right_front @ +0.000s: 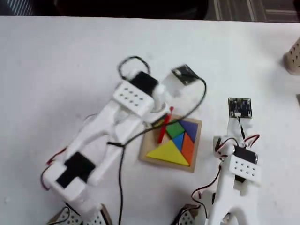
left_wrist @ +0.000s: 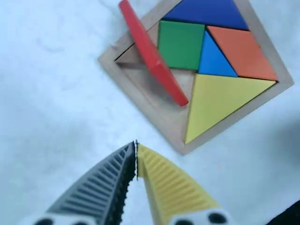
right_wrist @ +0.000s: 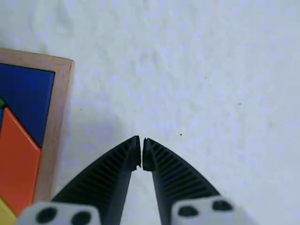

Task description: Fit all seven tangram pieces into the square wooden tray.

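Ribbed fingertips of the left gripper (left_wrist: 136, 152), one grey and one yellow, are pressed together with nothing between them. They hang over bare table just off one rim of the wooden tray (left_wrist: 140, 98).

Ahead of them the red piece (left_wrist: 152, 58) stands on edge, tilted. One end is propped near a tray corner, and the other rests down on the tray floor close to the yellow triangle (left_wrist: 220, 101). Its long axis runs away from the jaws at a slant, roughly along the nearest rim. To grip it across its thin face, the wrist would likely have to turn.

Lying flat in the tray are the yellow triangle, the green square (left_wrist: 180, 44), the large blue triangle (left_wrist: 206, 11), the small blue triangle (left_wrist: 213, 61) and the orange piece (left_wrist: 241, 51). Bare wood shows in a strip between the rim and those seated pieces, which looks like the red piece's place. A seventh piece cannot be made out.

The right gripper (right_wrist: 141, 154) is also closed and empty, and it sits over open table beside the tray's opposite rim (right_wrist: 58, 117). The left arm is plainly the nearer one to the red piece.

Open table lies on the left gripper's side. Inside the tray, the raised rim and the green square hem the gap, so a push could jam the red piece or lift a neighbouring piece.
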`<state>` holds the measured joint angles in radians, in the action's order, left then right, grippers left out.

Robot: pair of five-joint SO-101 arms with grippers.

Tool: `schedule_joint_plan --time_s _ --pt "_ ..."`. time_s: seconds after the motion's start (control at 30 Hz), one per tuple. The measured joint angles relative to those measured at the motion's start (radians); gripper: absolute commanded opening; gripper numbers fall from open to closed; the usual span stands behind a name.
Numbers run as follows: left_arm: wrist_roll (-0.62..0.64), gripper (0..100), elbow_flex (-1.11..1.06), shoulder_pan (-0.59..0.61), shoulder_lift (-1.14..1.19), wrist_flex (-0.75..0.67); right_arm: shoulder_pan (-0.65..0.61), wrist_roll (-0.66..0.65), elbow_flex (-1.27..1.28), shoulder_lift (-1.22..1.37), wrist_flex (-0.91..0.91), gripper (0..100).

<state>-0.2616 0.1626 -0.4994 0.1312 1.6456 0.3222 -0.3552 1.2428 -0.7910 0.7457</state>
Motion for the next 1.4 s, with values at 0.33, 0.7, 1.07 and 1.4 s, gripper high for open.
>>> schedule_joint_plan --time_s 0.33,0.7,1.07,1.4 --pt "0.176 2 -0.068 0.374 -0.077 0.002 -0.040 0.000 0.002 0.000 0.000 1.8" --pt "0.107 2 -0.689 0.626 -0.077 -0.606 -0.265 0.018 -0.124 0.000 0.051 1.8" --pt "0.104 2 -0.713 0.674 -0.083 -0.664 -0.629 0.270 -0.436 0.158 0.157 2.1" --pt "0.104 2 -0.713 0.674 -0.083 -0.666 -0.713 0.276 -0.505 0.417 -0.054 1.9"
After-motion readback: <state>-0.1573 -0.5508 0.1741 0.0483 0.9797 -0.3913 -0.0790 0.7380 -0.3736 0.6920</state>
